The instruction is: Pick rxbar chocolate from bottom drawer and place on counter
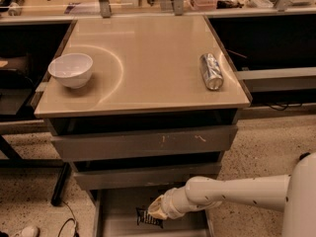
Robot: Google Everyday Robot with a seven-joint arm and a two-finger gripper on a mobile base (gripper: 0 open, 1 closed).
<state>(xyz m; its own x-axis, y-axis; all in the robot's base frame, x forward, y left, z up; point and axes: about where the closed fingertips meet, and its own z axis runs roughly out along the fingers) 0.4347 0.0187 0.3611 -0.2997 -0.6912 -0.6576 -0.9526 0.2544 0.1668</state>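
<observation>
The rxbar chocolate (148, 217), a small black wrapper with pale lettering, is held in my gripper just above the grey floor of the open bottom drawer (116, 216). My gripper (157, 210) is at the end of the white arm, which reaches in from the right. It sits low in the drawer, right at the bar's upper right edge. The glossy beige counter (148, 58) is above the drawer stack.
A white bowl (71, 69) stands at the counter's left. A silver can (211, 71) lies on its side at the right. Two shut grey drawers (143, 143) sit above the open one. Dark desks flank the unit, and a cable lies on the speckled floor (29, 206).
</observation>
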